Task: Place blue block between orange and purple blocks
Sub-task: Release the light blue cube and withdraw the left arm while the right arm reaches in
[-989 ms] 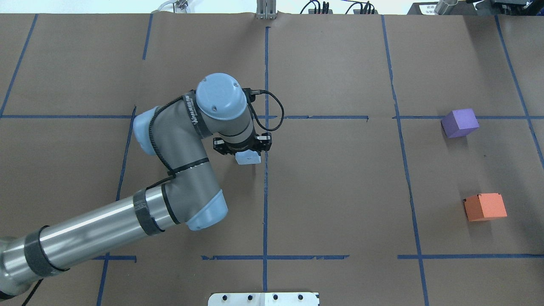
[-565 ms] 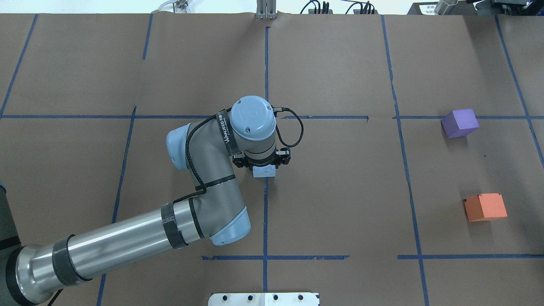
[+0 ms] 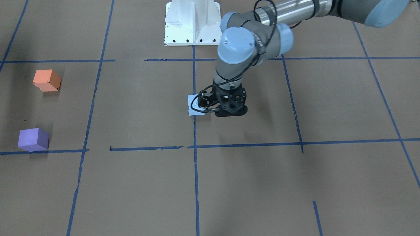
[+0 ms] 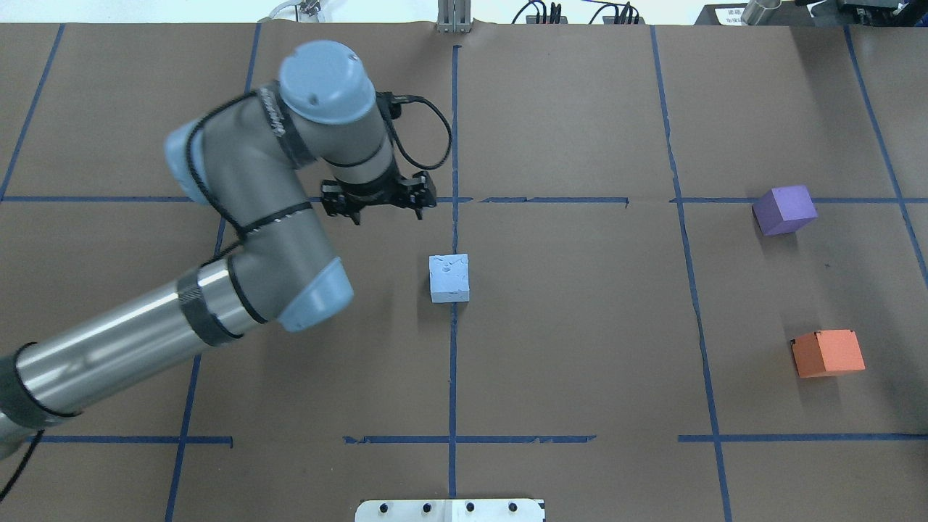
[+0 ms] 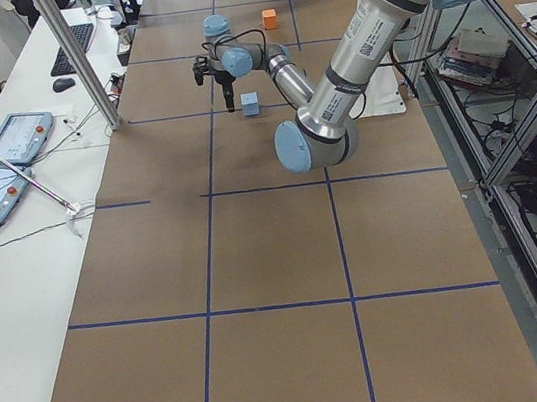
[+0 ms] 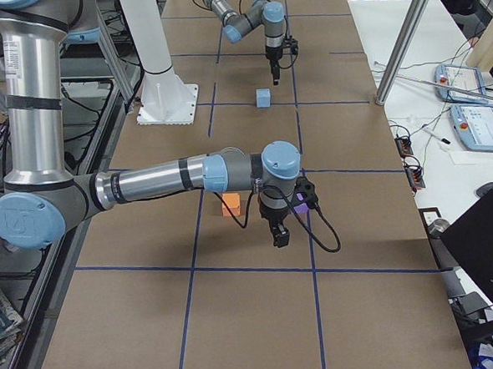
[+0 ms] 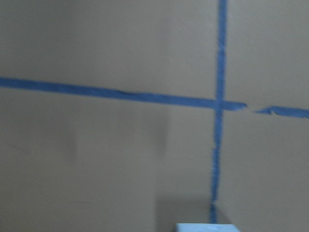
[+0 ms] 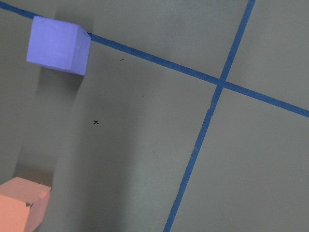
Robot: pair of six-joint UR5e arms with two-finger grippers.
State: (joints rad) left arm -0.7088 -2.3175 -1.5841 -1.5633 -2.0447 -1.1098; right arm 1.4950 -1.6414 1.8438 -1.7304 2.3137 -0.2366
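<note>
Pale blue foam cube (image 4: 449, 278): I'm seeing its pitted top overhead, only an edge from the left wrist; left claw (image 4: 384, 210) width: wide open.

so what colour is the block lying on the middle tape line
Pale blue; the block shows best in the overhead exterior view.

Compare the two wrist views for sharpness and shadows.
Left wrist view: blurred, with the tape lines smeared and only the top edge of the blue block at the bottom. Right wrist view: sharp, with the purple block throwing a soft shadow below it and the orange block cropped at the corner.
</note>
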